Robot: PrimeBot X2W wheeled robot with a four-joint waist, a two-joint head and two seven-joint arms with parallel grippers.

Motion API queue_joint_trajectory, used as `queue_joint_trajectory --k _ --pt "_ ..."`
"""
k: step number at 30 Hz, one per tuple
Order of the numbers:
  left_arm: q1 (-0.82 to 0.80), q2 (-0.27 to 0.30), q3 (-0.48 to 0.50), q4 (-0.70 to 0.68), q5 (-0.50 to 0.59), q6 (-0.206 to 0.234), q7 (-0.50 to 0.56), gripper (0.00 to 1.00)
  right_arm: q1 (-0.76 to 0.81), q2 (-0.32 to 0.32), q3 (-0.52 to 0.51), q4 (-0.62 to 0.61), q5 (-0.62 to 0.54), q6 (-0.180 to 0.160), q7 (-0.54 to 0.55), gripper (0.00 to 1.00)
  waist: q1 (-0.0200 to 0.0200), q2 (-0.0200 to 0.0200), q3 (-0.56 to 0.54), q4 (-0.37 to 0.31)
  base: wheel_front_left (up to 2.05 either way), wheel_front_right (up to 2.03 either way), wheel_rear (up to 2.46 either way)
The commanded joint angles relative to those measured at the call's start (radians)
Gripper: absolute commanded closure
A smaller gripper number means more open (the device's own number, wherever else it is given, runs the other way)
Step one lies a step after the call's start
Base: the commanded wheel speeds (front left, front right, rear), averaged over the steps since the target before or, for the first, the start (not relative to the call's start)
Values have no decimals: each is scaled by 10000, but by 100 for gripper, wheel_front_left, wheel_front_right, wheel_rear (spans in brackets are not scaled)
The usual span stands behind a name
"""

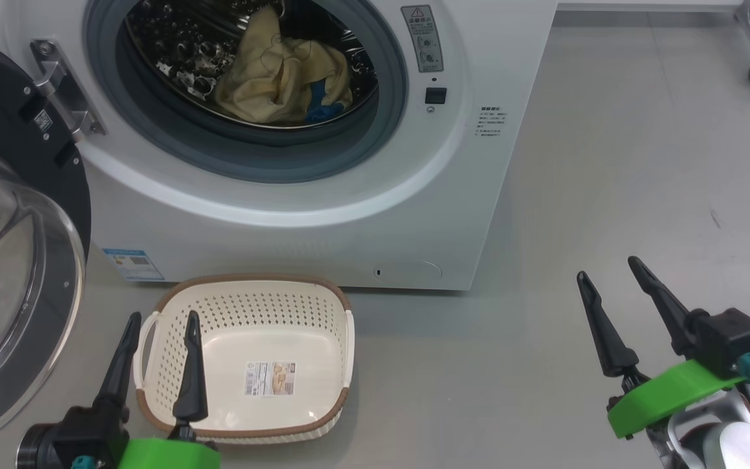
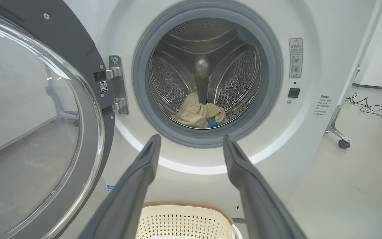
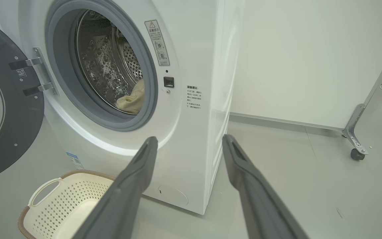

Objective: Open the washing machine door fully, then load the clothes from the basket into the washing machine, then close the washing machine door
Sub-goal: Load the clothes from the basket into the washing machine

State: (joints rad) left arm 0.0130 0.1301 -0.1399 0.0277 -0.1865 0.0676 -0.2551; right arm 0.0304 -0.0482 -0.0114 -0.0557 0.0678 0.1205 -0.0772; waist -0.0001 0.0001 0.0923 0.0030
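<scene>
Head view, main entries. Big white front-loading washing machine (image 1: 323,234), standing on a pale grey floor (image 1: 609,163), with a grey rubber gasket (image 1: 245,156) around its mouth. Large round door with glossy black rim and bulging clear glass bowl (image 1: 17,260): wide open to the left on a metal hinge (image 1: 62,91). Soft cream-yellow clothes with a blue patch (image 1: 277,78): bunched at the bottom of the perforated steel drum (image 1: 173,45), inside the gasket. Small rectangular cream plastic basket with perforated sides and brown rim (image 1: 251,281): on the floor just in front of the machine, its bare bottom and label sticker (image 1: 271,378) showing.

Left pincer (image 1: 163,315): two dark fingers spread apart, gripping nothing, above the basket's near left side, with the open door close at its left. The basket lies between this pincer and the machine front. Right pincer (image 1: 607,267): fingers likewise spread, empty, above bare floor well to the right of basket and machine.

Small items: blue sticker (image 1: 133,264) low on the front panel; grey warning label (image 1: 422,38) and dark latch slot (image 1: 435,96) right of the mouth.

Left wrist view: looks straight into the drum, showing its ribs and back wall; dark cables (image 2: 370,108) lie on the floor at far right.

Right wrist view: takes the machine at an angle, adding its plain white side panel (image 3: 224,83), a white wall (image 3: 310,49) behind, and a metal frame leg on a black caster (image 3: 356,154).
</scene>
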Motion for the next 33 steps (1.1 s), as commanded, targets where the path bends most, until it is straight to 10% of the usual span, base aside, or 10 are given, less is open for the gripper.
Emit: queue_joint_trajectory --k 1,33 --pt "-247 40 403 -349 46 -31 -66 0 -237 -142 213 -391 -22 102 36 0 1 -1 -60 8 0 0 0" --pt "-352 -42 515 -29 713 -320 -66 0 115 -118 125 -810 37 102 409 0 1 -1 -159 93 0 0 0"
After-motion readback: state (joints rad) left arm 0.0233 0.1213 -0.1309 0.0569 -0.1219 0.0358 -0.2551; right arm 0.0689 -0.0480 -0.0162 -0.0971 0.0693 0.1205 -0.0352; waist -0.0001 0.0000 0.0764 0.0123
